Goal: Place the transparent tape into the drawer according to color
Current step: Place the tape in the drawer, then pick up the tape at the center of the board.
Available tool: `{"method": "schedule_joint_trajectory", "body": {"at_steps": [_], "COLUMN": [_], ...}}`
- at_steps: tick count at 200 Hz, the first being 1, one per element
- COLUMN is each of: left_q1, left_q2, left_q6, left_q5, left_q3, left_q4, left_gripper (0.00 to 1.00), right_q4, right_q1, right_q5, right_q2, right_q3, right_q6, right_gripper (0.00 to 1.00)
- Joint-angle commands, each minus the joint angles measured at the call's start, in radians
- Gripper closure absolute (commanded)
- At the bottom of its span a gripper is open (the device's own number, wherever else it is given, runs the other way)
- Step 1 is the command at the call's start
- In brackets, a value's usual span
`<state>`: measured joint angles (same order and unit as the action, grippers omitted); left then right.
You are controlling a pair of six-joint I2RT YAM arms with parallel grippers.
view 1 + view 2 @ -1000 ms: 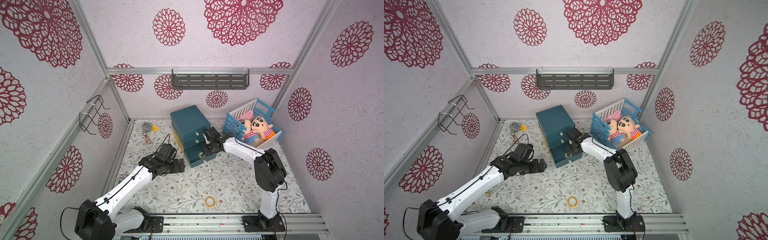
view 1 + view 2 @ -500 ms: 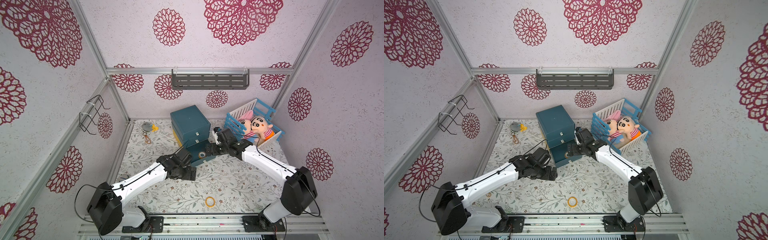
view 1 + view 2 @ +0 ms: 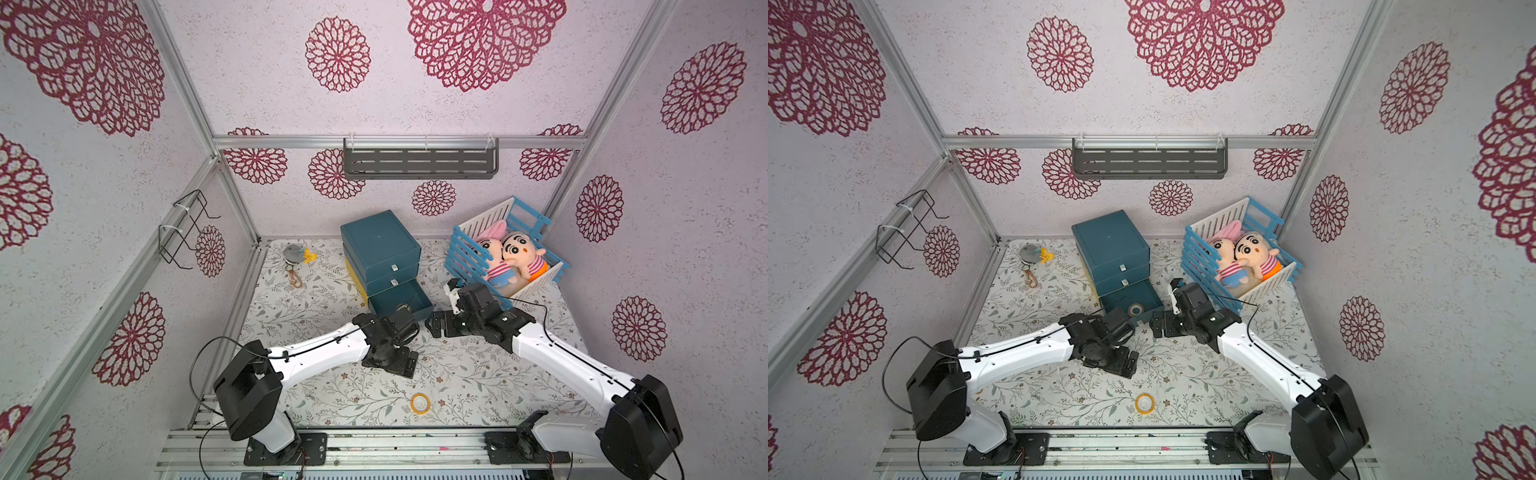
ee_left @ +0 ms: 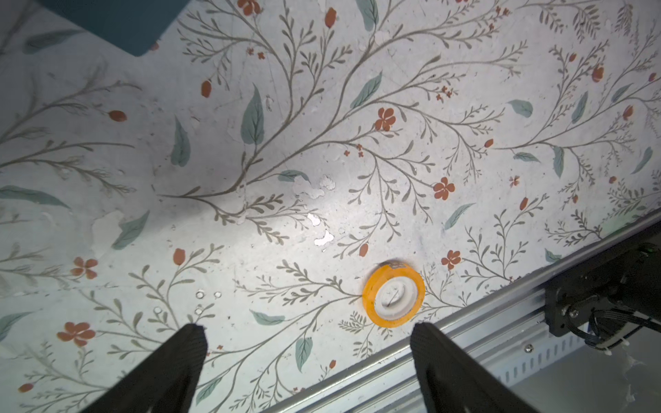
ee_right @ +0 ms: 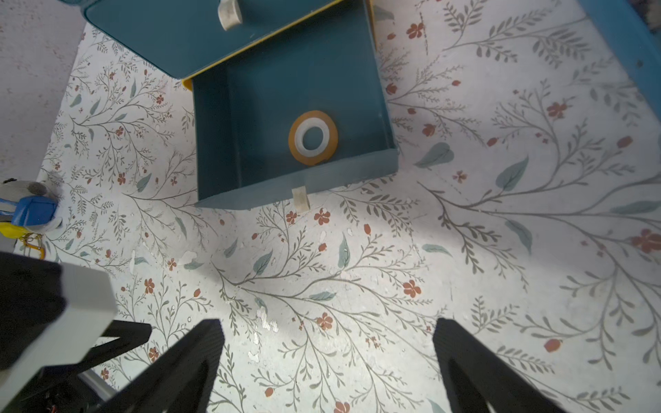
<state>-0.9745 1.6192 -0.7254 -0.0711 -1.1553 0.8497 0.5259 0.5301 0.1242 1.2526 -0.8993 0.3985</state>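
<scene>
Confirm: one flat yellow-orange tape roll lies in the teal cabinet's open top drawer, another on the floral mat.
Wrong drawer: that flat yellow-orange tape roll lies in the teal cabinet's open bottom drawer, as both top views show. The other roll does lie on the floral mat.

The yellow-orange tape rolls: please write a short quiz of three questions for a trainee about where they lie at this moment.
1. True or false: the left gripper is shut on the loose tape roll that lies on the table.
2. Which drawer of the blue cabinet stands open? A. top B. middle C. bottom
3. What lies inside the open drawer?

Key: 1. False; its jaws are open and the roll lies apart from them. 2. C. 3. One yellow-orange tape roll, flat on the drawer floor.
</scene>
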Motion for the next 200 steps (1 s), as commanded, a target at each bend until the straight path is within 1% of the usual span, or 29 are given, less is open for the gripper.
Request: {"method": "schedule_joint_trajectory", "body": {"at_steps": [1,56,82,106,120,136,177,200], "left_q1": [-0.031,-0.108,-0.141,-0.171,-0.183,-0.192,-0.208,-0.213], "left_q2": [0.04,0.123,0.149,0.165,0.164,0.159,0.192,0.211], "left_q6": [-0.045,-0.072,-0.083,-0.092,-0.102,-0.117,-0.133,-0.129], "left_q5": [-0.012,-0.032,-0.059,-0.061,-0.057,-0.057,-0.072,-0.057], "left_q3": [-0.022,-0.042,-0.04,-0.041,-0.032,-0.015,-0.01,-0.02], "left_q4": [-0.023,-0.062,-0.087,-0.082,-0.074,-0.077,-0.088,-0.068], "left_gripper": [0.05,0.13,0.19,0.22,0.23,0.25,0.29,0.32], "right_q4": [-0.016,0.009,0.01,0.001,-0.006,-0.001,0.012,0.009], "right_q1": [-0.023,-0.075,-0.099,-0.116,-0.122,-0.124,-0.143,-0.148], "right_q5": [0.02,0.044,0.067,0.126,0.174,0.194,0.203,0.206], "right_q2": [-0.067,-0.141,-0.164,-0.181,-0.198,-0.213,-0.227,-0.223], "right_q3": [0.031,0.111,0.146,0.187,0.205,0.214,0.217,0.215], "right_q6": [0.025,0.022,0.02,0.024,0.024,0.025,0.014,0.019], "right_gripper": [0.01,0.01,0.01,0.01,0.01,0.01,0.01,0.01]}}
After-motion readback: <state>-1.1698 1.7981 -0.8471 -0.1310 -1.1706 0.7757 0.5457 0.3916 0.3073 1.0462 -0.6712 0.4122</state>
